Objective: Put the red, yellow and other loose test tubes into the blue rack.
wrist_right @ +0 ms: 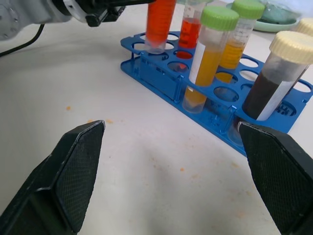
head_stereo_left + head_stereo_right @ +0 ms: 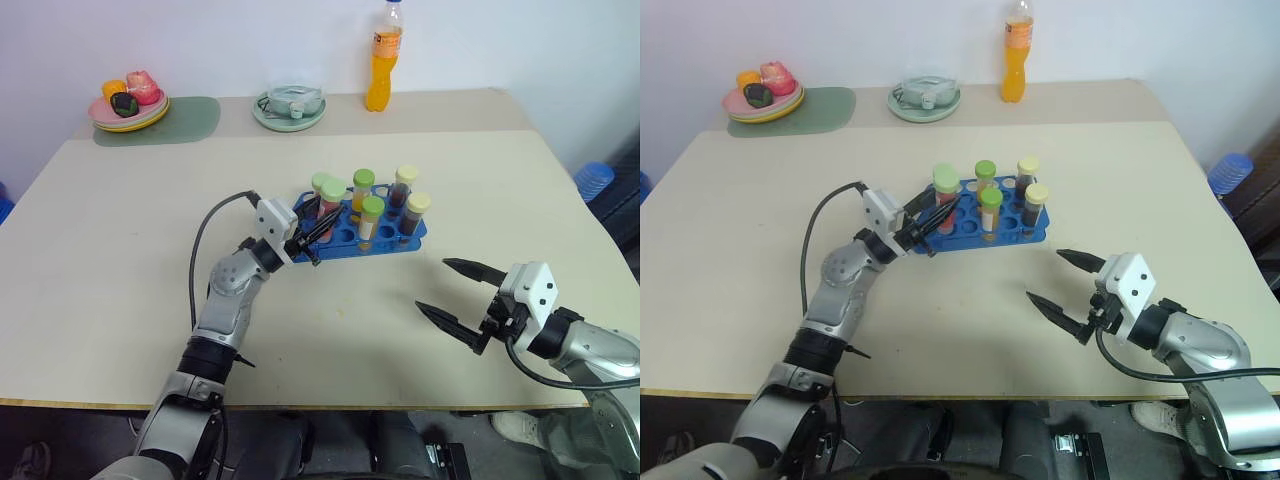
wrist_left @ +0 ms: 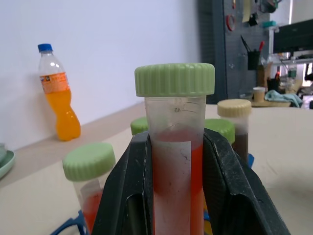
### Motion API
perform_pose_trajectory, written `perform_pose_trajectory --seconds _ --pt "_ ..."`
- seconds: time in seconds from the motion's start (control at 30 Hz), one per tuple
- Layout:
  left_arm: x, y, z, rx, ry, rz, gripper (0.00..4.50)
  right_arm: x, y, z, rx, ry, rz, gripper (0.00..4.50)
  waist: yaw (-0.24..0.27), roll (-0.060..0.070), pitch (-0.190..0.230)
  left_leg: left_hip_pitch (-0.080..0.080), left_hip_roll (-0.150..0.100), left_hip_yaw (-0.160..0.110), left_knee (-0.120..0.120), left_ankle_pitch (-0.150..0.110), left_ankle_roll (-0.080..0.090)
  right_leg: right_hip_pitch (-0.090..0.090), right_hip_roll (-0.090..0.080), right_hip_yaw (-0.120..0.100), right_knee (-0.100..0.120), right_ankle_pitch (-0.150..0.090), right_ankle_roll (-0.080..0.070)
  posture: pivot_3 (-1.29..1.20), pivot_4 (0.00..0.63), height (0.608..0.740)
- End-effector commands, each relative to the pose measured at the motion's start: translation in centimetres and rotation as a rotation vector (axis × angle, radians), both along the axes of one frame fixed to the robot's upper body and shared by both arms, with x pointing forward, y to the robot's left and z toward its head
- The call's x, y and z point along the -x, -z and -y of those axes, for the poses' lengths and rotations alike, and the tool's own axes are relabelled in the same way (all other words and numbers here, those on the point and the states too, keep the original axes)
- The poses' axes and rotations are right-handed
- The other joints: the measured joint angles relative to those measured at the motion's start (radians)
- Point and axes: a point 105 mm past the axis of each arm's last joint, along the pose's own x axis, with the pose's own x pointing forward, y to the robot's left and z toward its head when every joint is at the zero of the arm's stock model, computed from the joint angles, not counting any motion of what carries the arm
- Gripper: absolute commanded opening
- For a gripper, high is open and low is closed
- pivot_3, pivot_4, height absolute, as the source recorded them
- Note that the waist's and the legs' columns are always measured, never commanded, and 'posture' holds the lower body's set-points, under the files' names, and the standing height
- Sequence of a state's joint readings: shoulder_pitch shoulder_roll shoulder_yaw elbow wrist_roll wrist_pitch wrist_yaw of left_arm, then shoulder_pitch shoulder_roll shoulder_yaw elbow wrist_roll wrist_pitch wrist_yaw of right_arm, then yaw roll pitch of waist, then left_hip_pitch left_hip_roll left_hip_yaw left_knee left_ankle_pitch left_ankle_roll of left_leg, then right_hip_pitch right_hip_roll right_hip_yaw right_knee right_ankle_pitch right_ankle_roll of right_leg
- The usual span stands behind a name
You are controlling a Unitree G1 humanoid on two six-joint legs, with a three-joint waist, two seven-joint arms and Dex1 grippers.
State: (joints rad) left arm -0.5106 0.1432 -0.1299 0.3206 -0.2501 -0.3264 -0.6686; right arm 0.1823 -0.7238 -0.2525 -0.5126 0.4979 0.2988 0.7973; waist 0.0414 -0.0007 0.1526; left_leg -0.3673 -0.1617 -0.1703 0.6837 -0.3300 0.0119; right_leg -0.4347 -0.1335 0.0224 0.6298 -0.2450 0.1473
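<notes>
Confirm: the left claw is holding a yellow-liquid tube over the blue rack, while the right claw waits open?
Not quite. The tube in the left claw holds red liquid under a pale green cap, as the left wrist view shows. It is over the blue rack, and the right claw is open.

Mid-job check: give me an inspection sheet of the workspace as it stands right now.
Surface: beige table, a few small orange specks near the rack.
Job's things: blue rack holds five tubes upright; a sixth, the red tube with a pale green cap, is gripped with its bottom end at a hole at the rack's left end, not yet let go.
Clutter: orange drink bottle, plate of toy food on a green mat, pale green dish, all at the far edge.
Hands: left hand shut on the red tube; right hand open, empty, apart from the rack.
Cables: black cable looping over the left arm.
Surroundings: white wall; blue stool beside the table.
</notes>
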Motion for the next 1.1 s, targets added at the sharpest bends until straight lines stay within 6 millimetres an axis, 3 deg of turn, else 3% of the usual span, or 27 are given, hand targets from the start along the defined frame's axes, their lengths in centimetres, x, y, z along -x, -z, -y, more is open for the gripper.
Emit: perform_pose_trajectory --seconds 0.03,0.4,0.73,1.1 --pt "-0.2 -0.8 -0.3 0.030 -0.020 0.041 0.74 0.2 -1.9 -0.5 -0.001 -0.017 0.061 4.50 0.000 0.000 0.000 0.000 0.000 0.000 0.000 0.000 0.000 0.000 0.000 0.000 0.000 0.000 0.000 0.00 0.150 0.740" --pt "-0.3 1.3 -0.6 0.003 -0.035 -0.010 0.74 0.6 -1.4 -0.3 -0.004 -0.009 0.039 4.50 0.000 0.000 0.000 0.000 0.000 0.000 0.000 0.000 0.000 0.000 0.000 0.000 0.000 0.000 0.000 0.00 0.150 0.740" --pt "-1.3 2.0 -1.5 0.001 -0.084 -0.047 0.74 0.7 -1.2 -0.2 -0.004 -0.004 0.038 4.50 0.000 0.000 0.000 0.002 0.000 0.000 0.000 0.000 0.000 0.002 0.000 0.000 0.000 0.000 0.000 0.00 0.150 0.740" --pt "-0.2 2.0 0.3 0.006 0.032 -0.037 0.74 0.9 -1.2 -0.3 -0.003 -0.001 0.040 4.50 0.001 0.000 0.000 0.009 0.000 0.000 -0.001 -0.001 0.001 0.008 0.000 0.000 -0.001 0.000 0.000 0.00 0.150 0.740"
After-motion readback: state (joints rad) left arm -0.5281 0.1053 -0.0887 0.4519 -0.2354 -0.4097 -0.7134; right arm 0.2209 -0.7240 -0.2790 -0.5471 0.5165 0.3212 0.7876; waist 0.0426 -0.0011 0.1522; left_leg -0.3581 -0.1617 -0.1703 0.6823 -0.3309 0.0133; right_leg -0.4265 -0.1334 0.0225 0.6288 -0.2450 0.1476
